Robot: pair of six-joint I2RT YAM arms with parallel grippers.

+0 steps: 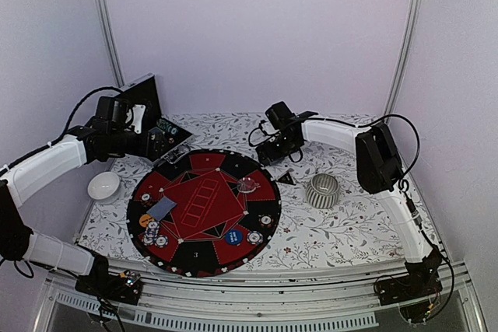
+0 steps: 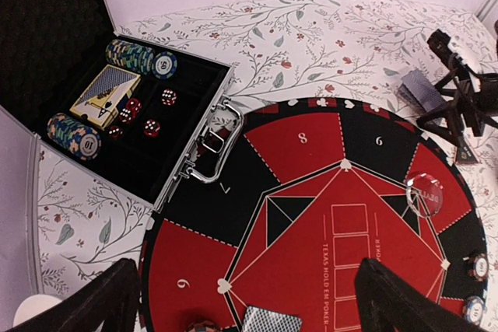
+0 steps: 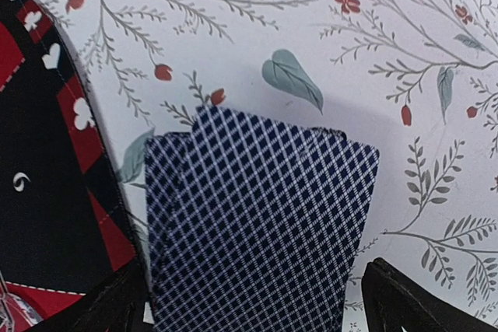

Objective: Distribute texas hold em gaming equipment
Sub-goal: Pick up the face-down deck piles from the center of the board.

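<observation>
While both arms reach over the far side of the mat (image 1: 204,211), neither holds anything. The left gripper (image 2: 247,301) has its fingers spread wide above the mat's far-left part, near the open case (image 2: 47,29) that sits off the mat's far-left rim. Inside the case lie two chip stacks (image 2: 140,56), a deck (image 2: 105,95) and red dice (image 2: 148,118).

The right gripper (image 3: 261,312) gapes just as wide off the mat's far-right rim, over a fan of cards (image 3: 257,215) on the cloth (image 3: 389,52). Whether its fingers touch the cards cannot be told.

On the mat's left side lies one card (image 1: 163,208), back up, with an orange disc (image 1: 145,220) and a few chips (image 1: 153,232) by the near-left rim. A blue disc (image 1: 233,236) sits by the near-right rim with two chips beside it, and a clear disc (image 1: 247,185) sits toward the far right. A cup (image 1: 321,190) stands off the mat's right rim and a bowl (image 1: 103,186) off its left.
</observation>
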